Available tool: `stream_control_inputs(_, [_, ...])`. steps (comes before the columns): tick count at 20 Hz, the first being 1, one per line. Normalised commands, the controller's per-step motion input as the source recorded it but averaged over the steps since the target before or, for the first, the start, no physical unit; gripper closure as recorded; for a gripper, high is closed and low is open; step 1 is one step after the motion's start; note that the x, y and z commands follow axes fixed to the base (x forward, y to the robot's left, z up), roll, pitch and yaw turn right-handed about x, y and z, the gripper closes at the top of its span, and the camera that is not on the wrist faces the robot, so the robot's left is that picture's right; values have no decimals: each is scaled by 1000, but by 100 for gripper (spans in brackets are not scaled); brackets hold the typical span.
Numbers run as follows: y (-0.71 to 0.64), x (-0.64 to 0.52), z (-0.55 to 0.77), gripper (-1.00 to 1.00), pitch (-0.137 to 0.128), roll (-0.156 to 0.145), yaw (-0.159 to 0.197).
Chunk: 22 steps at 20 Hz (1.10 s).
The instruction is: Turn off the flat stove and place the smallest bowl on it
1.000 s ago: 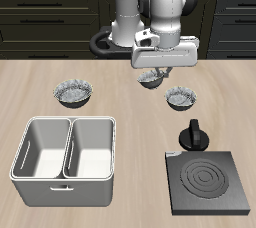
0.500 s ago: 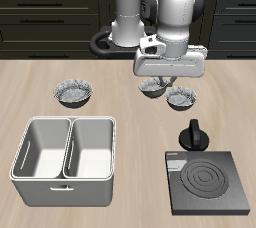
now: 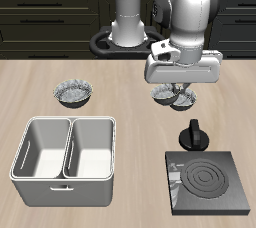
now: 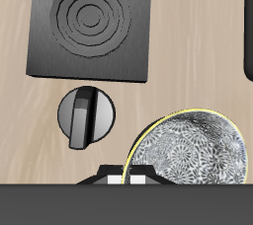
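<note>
The flat stove point(image 3: 208, 181) lies near the table's front edge, its coil rings dark and its black knob point(image 3: 192, 137) just behind the slab. My gripper point(image 3: 172, 85) hangs above the table farther back, shut on the rim of the smallest bowl point(image 3: 164, 94), a silvery crinkled bowl lifted off the surface. The wrist view shows that bowl point(image 4: 188, 152) close under the fingers point(image 4: 129, 176), and beyond it the knob point(image 4: 87, 117) and the stove point(image 4: 91, 22).
A mid-sized crinkled bowl point(image 3: 186, 98) rests right beside the carried one. The widest crinkled bowl point(image 3: 74, 93) sits across the table. A white twin-compartment bin point(image 3: 65, 159) stands near the front edge, beside the stove.
My gripper has carried the small bowl sideways and slightly toward the front, so it now hangs next to the mid-sized bowl. Nothing else moved.
</note>
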Motion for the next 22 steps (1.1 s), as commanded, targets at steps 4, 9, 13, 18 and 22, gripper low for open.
stream_control_inputs(4, [188,341,108,100,10,-14,4])
stream_control_inputs(9, [173,399,13,100,28,3,19])
stream_control_inputs(13, [160,381,61,100,14,-3,-1])
stream_control_inputs(18, [171,358,-23,100,20,2,4])
stream_control_inputs(22, [38,277,31,100,1,-20,-10])
